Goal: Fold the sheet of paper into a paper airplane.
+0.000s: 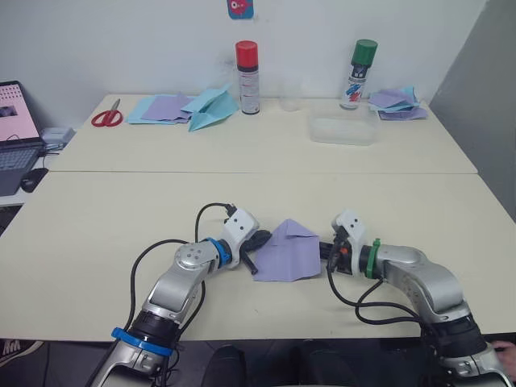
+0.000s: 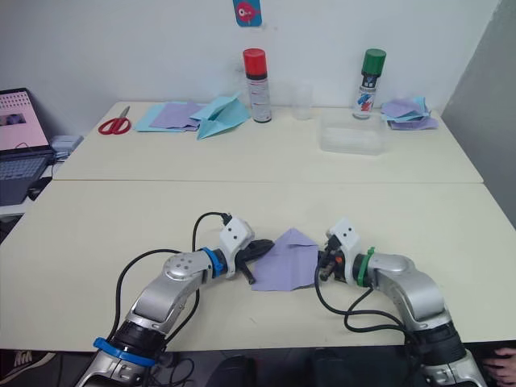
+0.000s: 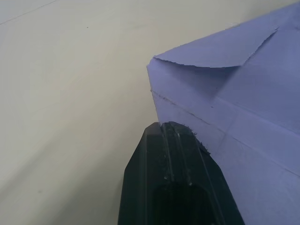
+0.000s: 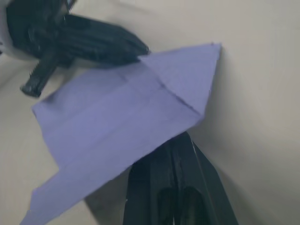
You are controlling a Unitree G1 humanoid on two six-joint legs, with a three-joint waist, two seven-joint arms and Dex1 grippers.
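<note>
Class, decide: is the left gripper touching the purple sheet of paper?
Touching. The left wrist view shows the left gripper meeting the edge of the sheet of paper with no gap.

Near the front edge of the cream table point(image 2: 97, 218), a partly folded lavender sheet of paper point(image 2: 284, 260) with a raised flap. Flanked by left gripper point(image 2: 253, 251) at its left edge and right gripper point(image 2: 324, 264) at its right edge. Along the back edge: red scissors point(image 2: 116, 124), flat blue and purple sheets point(image 2: 169, 115), light-blue paper plane point(image 2: 219, 116), red-capped spray can point(image 2: 257, 85), clear container point(image 2: 350, 140), green-capped spray can point(image 2: 370, 83). Laptop point(image 2: 18, 143) off the left side.
</note>
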